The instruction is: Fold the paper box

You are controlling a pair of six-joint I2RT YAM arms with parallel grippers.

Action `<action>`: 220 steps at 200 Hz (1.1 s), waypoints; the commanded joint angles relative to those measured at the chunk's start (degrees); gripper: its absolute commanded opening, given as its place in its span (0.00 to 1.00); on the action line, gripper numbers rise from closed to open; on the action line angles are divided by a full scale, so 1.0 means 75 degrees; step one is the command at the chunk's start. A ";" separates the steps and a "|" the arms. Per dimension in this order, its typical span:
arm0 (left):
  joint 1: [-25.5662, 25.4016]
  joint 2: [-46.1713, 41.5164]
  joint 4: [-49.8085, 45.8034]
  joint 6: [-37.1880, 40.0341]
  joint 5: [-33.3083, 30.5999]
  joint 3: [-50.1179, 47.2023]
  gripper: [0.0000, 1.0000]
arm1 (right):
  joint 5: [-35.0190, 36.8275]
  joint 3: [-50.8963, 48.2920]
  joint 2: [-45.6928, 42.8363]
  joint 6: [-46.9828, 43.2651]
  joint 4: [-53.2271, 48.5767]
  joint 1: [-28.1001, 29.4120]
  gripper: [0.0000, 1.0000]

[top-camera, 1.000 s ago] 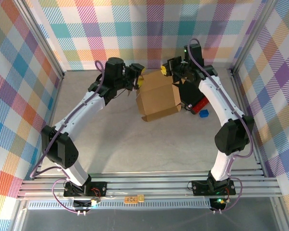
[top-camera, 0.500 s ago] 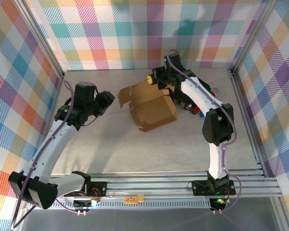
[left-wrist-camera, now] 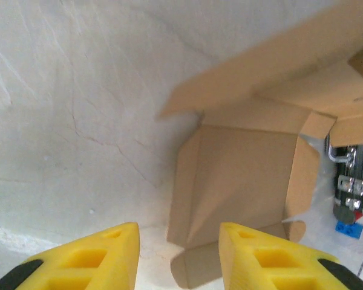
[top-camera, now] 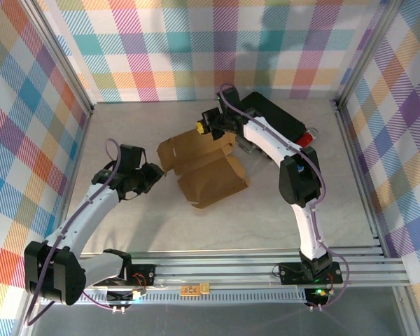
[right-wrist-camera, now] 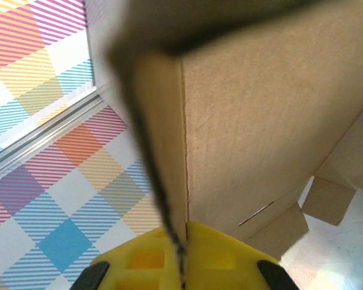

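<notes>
Brown cardboard: the paper box [top-camera: 211, 175] is being observed half-raised on the table [top-camera: 161, 231], just beside the black case [top-camera: 273, 115], on the case's left and near side. One broad panel is being left flat, on the side away from the case. The walls and small side flaps nearer the case are being held up at loose angles.

The right gripper [top-camera: 204, 126] is being noted just off the left end of the case. Its yellow fingers [right-wrist-camera: 224, 251] are clamped on a thin upright edge of the box, and in the right wrist view the cardboard [right-wrist-camera: 260, 109] is being pinched between them.

The left gripper [top-camera: 152, 175] is being noted well apart from the case, beyond the far side of the box from it. Its fingers [left-wrist-camera: 103, 254] are parted with nothing between them. Through the gap, in the left wrist view, the open inside of the box [left-wrist-camera: 242, 175] is being faced, with the case [left-wrist-camera: 357, 181] showing behind.

Step in hand, as judged: a wall is being stood up and steadied by the right gripper while the left is being lined up on the loose side.

Next move, as judged: the free left fingers are being called on to reach the nearest flap and fold it inward along its crease. The pinched edge needs to stay firm, or the thin board is likely to be dragged toward the case.
</notes>
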 commanded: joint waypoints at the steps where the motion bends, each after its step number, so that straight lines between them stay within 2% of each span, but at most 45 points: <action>1: 0.0467 -0.0152 0.0299 0.0631 0.0023 0.0167 0.36 | -0.0341 -0.0371 -0.0058 -0.0639 0.0360 -0.0048 0.00; 23: 0.0589 0.0152 0.0160 0.1677 0.0047 0.0508 0.38 | -0.0361 -0.0709 -0.0197 -0.0760 0.0518 -0.0091 0.00; 47: 0.0541 0.0741 0.0385 0.2671 0.0603 0.0926 0.51 | -0.0391 -0.0797 -0.0221 -0.0725 0.0540 -0.0150 0.00; 70: 0.0196 0.1298 0.0318 0.3418 0.0554 0.1339 0.58 | -0.0384 -0.0743 -0.0167 -0.0649 0.0561 -0.0164 0.00; 95: -0.0071 0.1876 0.0368 0.3661 0.0348 0.1469 0.62 | -0.0451 -0.0613 -0.0097 -0.0596 0.0586 -0.0164 0.00; 133: -0.0264 0.2552 0.0430 0.3750 -0.0410 0.1676 0.61 | -0.0508 -0.0556 -0.0117 -0.0537 0.0674 -0.0165 0.00; 166: -0.0459 0.3138 0.0481 0.3849 -0.0824 0.1947 0.53 | -0.0546 -0.0554 -0.0140 -0.0456 0.0757 -0.0164 0.00; 187: -0.0725 0.3452 0.0563 0.3790 -0.1055 0.2108 0.42 | -0.0559 -0.0540 -0.0133 -0.0420 0.0859 -0.0164 0.00; 198: -0.0909 0.3593 0.0508 0.3663 -0.1342 0.2245 0.32 | -0.0572 -0.0551 -0.0135 -0.0398 0.0936 -0.0164 0.00; 207: -0.1059 0.3697 0.0404 0.3467 -0.1713 0.2352 0.16 | -0.0572 -0.0585 -0.0153 -0.0379 0.1042 -0.0170 0.00; 220: -0.1281 0.3851 0.0124 0.3155 -0.2413 0.2547 0.02 | -0.0549 -0.0675 -0.0184 -0.0345 0.1264 -0.0162 0.00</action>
